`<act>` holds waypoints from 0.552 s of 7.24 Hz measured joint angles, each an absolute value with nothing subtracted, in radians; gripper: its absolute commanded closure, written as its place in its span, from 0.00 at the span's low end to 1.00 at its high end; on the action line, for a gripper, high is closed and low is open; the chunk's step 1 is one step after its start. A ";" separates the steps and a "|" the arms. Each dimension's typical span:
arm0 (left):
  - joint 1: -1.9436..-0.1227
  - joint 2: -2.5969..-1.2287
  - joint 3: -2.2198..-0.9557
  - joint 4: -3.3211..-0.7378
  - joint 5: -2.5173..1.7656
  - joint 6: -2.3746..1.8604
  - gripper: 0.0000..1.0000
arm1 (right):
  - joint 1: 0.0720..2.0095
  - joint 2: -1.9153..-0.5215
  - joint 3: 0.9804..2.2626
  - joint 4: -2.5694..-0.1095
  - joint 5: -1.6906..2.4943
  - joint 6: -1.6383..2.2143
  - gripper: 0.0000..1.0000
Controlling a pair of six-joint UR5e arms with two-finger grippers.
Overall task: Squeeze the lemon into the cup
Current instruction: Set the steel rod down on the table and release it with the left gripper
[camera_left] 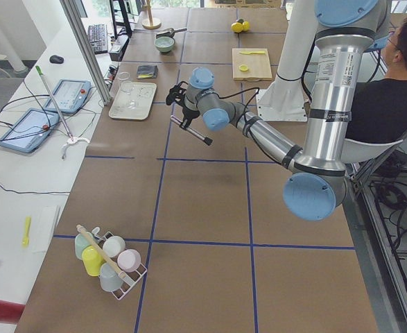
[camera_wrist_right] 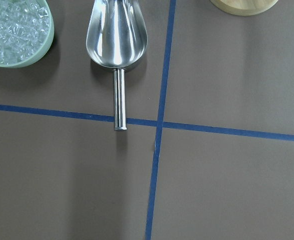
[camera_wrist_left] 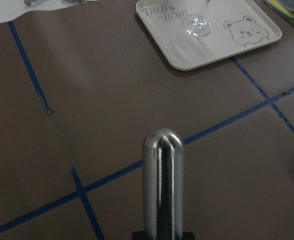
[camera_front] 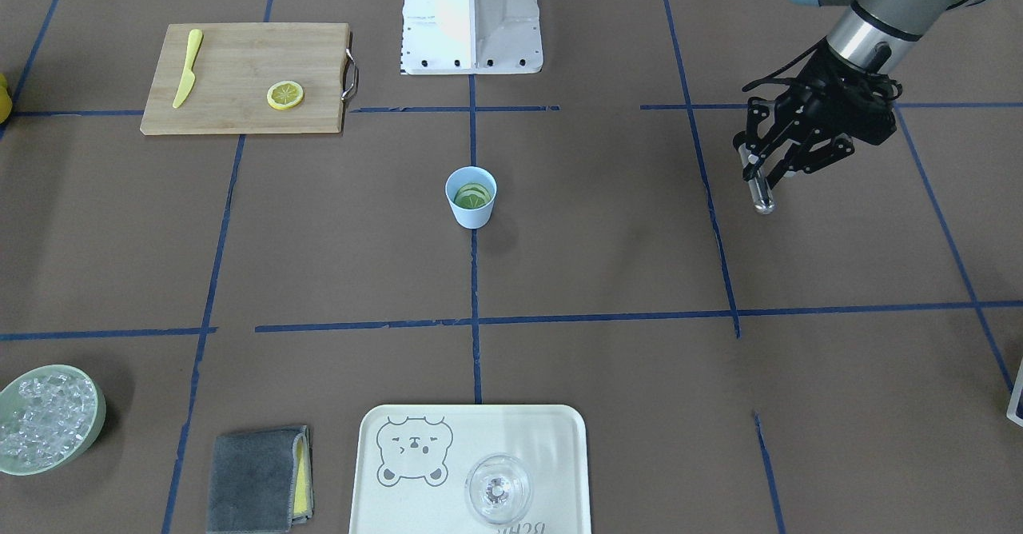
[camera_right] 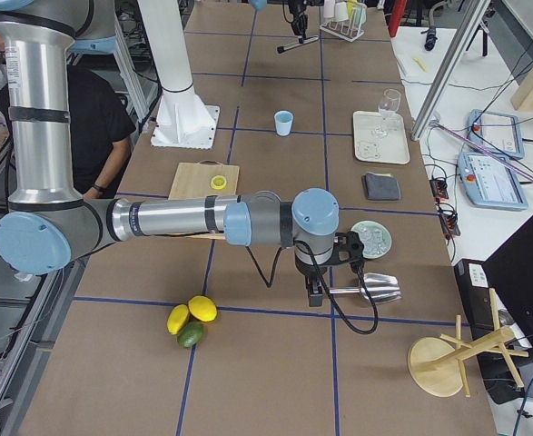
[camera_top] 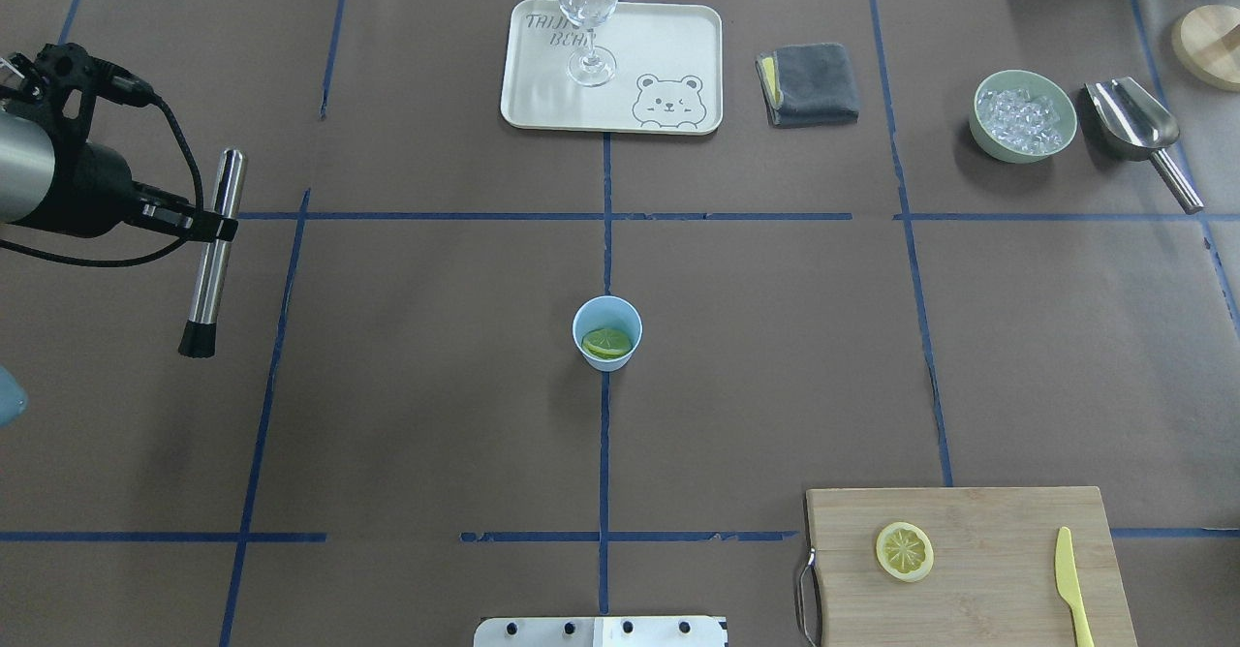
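The light-blue cup (camera_front: 471, 208) stands at the table's middle; it also shows in the overhead view (camera_top: 607, 356). Lime slices lie inside it, looking greenish (camera_top: 607, 342). A lemon slice (camera_front: 285, 95) lies on the wooden cutting board (camera_top: 978, 531). My left gripper (camera_top: 217, 229) is shut on a steel muddler (camera_top: 215, 250) with a black tip, held above the table far to the cup's left. The muddler shows in the left wrist view (camera_wrist_left: 162, 185). My right gripper (camera_right: 325, 283) hovers over the ice scoop; it is open.
A yellow plastic knife (camera_top: 1073, 584) lies on the board. A tray (camera_top: 659, 46) holds a clear glass (camera_top: 588, 17). A grey cloth (camera_top: 809, 83), a green bowl of ice (camera_top: 1024, 114) and a steel scoop (camera_wrist_right: 116, 45) lie at the far right.
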State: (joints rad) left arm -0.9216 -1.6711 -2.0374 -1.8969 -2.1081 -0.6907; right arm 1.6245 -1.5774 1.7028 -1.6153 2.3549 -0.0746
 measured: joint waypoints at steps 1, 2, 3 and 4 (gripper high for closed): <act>-0.924 -1.672 -2.035 -1.785 -2.119 -0.709 1.00 | 1.624 -1.578 1.703 -1.615 2.355 -0.074 0.00; -0.922 -1.675 -2.004 -1.696 -2.125 -0.718 1.00 | 1.624 -1.579 1.702 -1.616 2.356 -0.072 0.00; -0.920 -1.681 -1.940 -1.643 -2.128 -0.720 1.00 | 1.624 -1.579 1.701 -1.616 2.357 -0.071 0.00; -0.918 -1.692 -1.853 -1.625 -2.129 -0.721 1.00 | 1.624 -1.578 1.701 -1.616 2.357 -0.071 0.00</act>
State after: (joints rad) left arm -0.9181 -1.6921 -1.8528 -1.6251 -2.1292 -0.7206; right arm 1.6245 -1.5779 1.7010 -1.6157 2.3575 -0.0712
